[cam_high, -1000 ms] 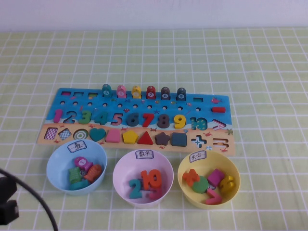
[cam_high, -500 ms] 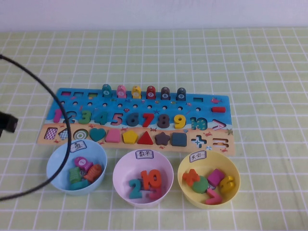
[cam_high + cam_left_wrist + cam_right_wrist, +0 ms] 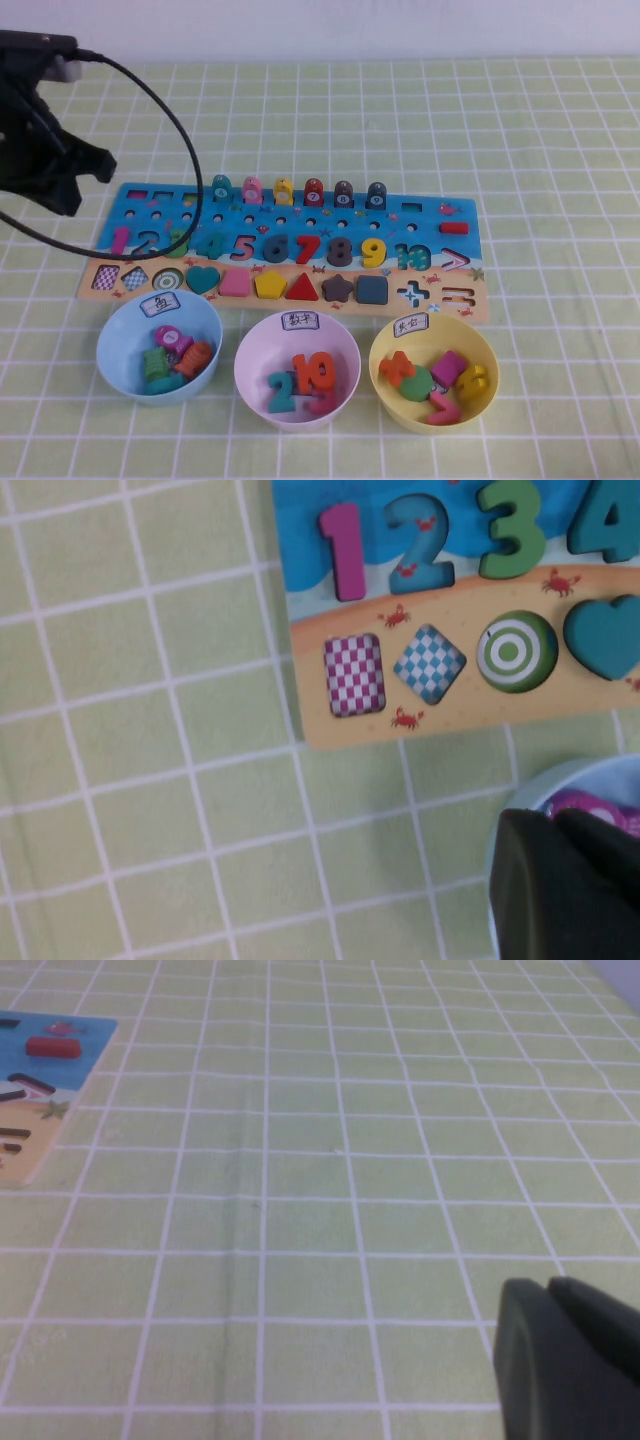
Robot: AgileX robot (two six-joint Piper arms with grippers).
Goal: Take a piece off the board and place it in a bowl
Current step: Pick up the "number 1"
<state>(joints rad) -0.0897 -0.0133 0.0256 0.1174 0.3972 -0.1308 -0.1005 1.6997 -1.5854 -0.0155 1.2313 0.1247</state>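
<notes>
**High view: left arm just beyond the board's left end, pink "1" in its slot**

High view shows the left gripper [image 3: 62,190] up above the table, over the cloth just beyond the left end of the board [image 3: 420,215], a black cable [image 3: 170,120] looping from it across the numbers 2 and 3. Its fingers are together. The right gripper [image 3: 570,1360] shows only in its own wrist view, as a dark block over bare cloth well away from the board's right end; its fingers are together too.

The piece [image 3: 119,240] — a slim magenta "1" — sits in its slot at the far left of the number row, beside the empty 2 [image 3: 418,542] slot and the green 3 [image 3: 512,528]. Below it, on the tan strip, are a purple-checked rectangle [image 3: 354,674], a blue-checked diamond [image 3: 429,663], a green ringed disc [image 3: 517,651] and a teal heart [image 3: 203,279]. Six coloured pegs [image 3: 284,190] stand in a row along the board's far edge.

Three round plastic bowls sit in a row just in front of the board, each with a white handwritten label on its rim: a light blue bowl [image 3: 120,345] on the left, the pale pink bowl [image 3: 252,352] in the middle holding numerals, and a yellow bowl [image 3: 478,345] on the right with mixed pieces.

The board is flat wood, blue above and tan below, with painted crabs. The table is covered by a pale green cloth [image 3: 540,130] with a white grid; a plain white wall lies behind.
</notes>
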